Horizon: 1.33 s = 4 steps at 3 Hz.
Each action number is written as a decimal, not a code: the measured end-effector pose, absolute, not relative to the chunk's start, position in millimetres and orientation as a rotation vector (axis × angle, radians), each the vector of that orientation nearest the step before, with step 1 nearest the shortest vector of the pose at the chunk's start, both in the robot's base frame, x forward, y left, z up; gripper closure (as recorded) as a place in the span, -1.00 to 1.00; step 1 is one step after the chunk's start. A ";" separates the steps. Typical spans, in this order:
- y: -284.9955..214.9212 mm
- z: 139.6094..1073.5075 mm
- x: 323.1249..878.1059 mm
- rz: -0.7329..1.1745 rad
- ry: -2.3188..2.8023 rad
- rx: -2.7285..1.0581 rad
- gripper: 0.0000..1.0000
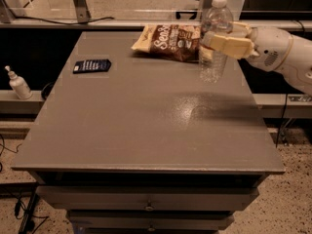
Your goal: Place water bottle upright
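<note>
Gripper (218,37) at table (146,130) far right covers water bottle (212,66) middle; arm (287,57) cropped right
</note>
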<state>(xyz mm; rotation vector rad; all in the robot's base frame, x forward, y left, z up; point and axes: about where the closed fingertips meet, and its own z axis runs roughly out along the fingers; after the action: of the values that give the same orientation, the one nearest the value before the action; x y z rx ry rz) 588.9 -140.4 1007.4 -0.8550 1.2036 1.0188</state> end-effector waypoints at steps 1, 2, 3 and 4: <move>-165.4 1005.0 581.2 1.024 1.078 -0.773 1.00; -188.8 994.5 573.2 1.026 1.044 -0.748 1.00; -205.0 978.4 566.2 1.050 1.067 -0.764 1.00; -211.2 957.7 560.5 1.098 1.109 -0.762 1.00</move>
<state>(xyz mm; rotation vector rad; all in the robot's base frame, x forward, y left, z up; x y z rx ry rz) 560.5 -211.2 957.7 -0.7622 1.1086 1.0975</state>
